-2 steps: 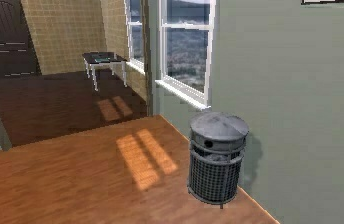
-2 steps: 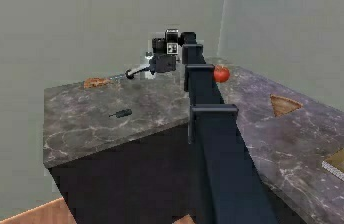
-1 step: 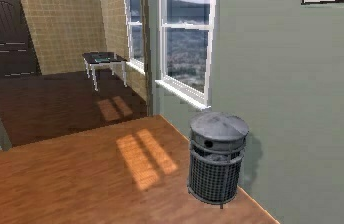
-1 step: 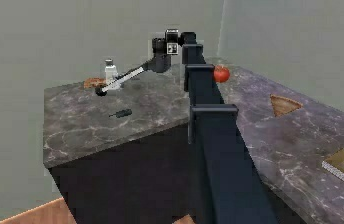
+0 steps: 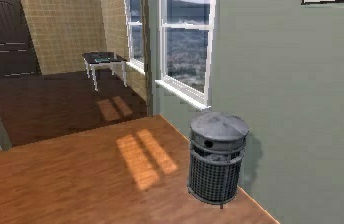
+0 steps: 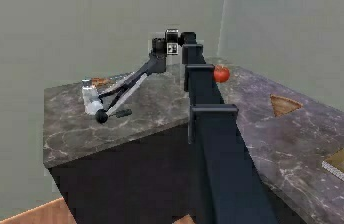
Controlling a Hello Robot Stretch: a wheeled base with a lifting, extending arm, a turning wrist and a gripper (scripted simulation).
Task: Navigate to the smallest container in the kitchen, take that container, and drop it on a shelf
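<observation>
Seemingly arrived, the dark two-finger gripper (image 6: 100, 107) has a small pale cylindrical container (image 6: 87, 95) at its tips; whether held, I cannot tell; shelving remains.

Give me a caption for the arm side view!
Arm stretched over a dark counter, gripper near a small white container.

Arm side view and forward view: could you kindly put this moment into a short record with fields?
counter: dark marble top, arm reaching over it
pincer: far end by a small pale object near the counter's far left corner
held: cannot tell
also on counter: red round thing; orange wedge
ahead: grey mesh bin on the wooden floor by the wall; window; small table farther off
</observation>
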